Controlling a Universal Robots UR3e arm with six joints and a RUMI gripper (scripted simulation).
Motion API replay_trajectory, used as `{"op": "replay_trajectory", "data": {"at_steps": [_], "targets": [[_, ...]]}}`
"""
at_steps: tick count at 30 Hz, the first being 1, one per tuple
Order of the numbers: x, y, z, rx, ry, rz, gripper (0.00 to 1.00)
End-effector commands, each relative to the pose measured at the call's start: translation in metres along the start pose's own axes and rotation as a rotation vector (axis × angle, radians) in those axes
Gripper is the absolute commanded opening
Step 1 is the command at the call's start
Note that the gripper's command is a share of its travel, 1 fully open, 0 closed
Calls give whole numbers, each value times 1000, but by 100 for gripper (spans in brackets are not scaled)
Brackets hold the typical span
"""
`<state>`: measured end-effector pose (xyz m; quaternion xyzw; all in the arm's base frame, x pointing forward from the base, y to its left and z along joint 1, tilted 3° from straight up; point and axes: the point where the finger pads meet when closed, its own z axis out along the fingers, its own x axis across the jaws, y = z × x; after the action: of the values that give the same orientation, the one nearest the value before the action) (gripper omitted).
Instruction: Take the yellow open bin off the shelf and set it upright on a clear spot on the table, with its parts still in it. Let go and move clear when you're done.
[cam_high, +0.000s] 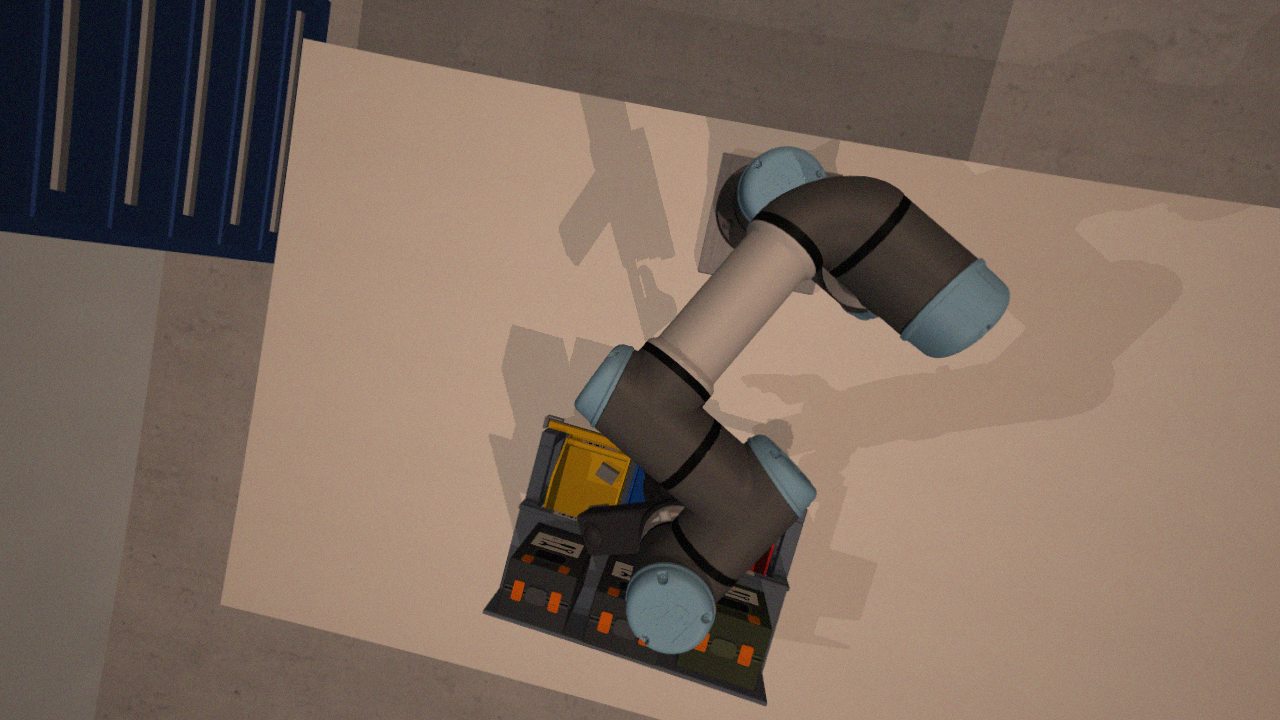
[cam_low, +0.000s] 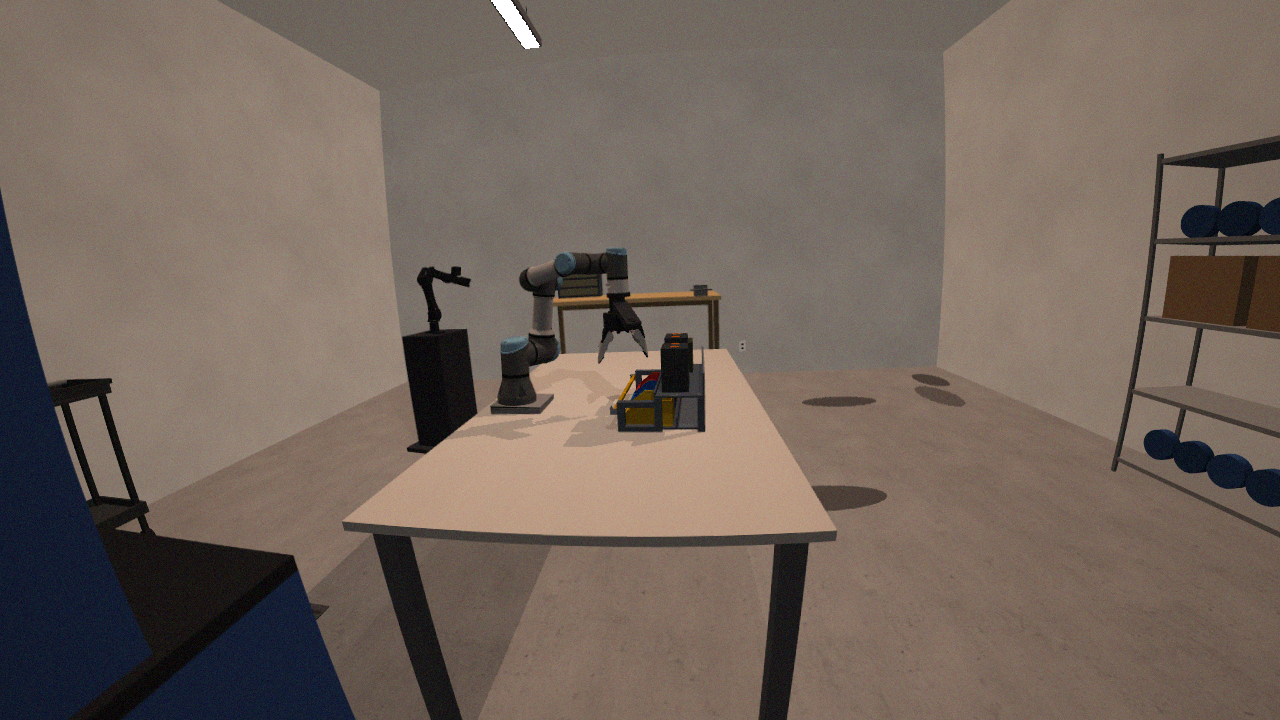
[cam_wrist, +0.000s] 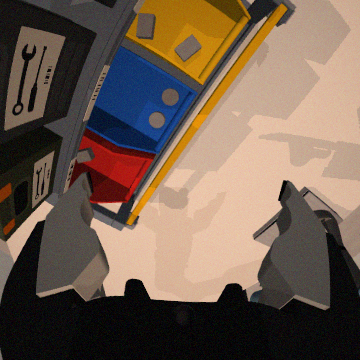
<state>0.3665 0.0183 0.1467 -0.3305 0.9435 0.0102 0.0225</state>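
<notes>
The yellow open bin (cam_wrist: 187, 30) sits on the low shelf rack (cam_low: 660, 404) at one end of a row, with two grey parts (cam_wrist: 165, 36) inside. It also shows from above (cam_high: 590, 474) and in the room view (cam_low: 639, 411). My gripper (cam_wrist: 186, 177) (cam_low: 622, 344) is open and empty. It hangs well above the table, beside the rack's open front, nearer the red bin than the yellow one. The arm hides part of the rack from above.
A blue bin (cam_wrist: 142, 102) with two round parts and a red bin (cam_wrist: 107, 170) sit next to the yellow one. Dark tool cases (cam_high: 546, 564) stand on the rack's upper level. The robot base (cam_low: 519, 394) stands at the table's far left.
</notes>
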Motion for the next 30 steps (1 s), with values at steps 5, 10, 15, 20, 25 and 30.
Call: {"op": "replay_trajectory", "data": {"at_steps": [5, 10, 15, 20, 25, 30], "targets": [[0, 0, -1, 2, -3, -110, 100], [0, -1, -1, 2, -3, -266, 100], [0, -1, -1, 2, -3, -266, 100], [0, -1, -1, 2, -3, -266, 100], [0, -1, -1, 3, -2, -523, 100], [0, -1, -1, 3, -2, -523, 100]]}}
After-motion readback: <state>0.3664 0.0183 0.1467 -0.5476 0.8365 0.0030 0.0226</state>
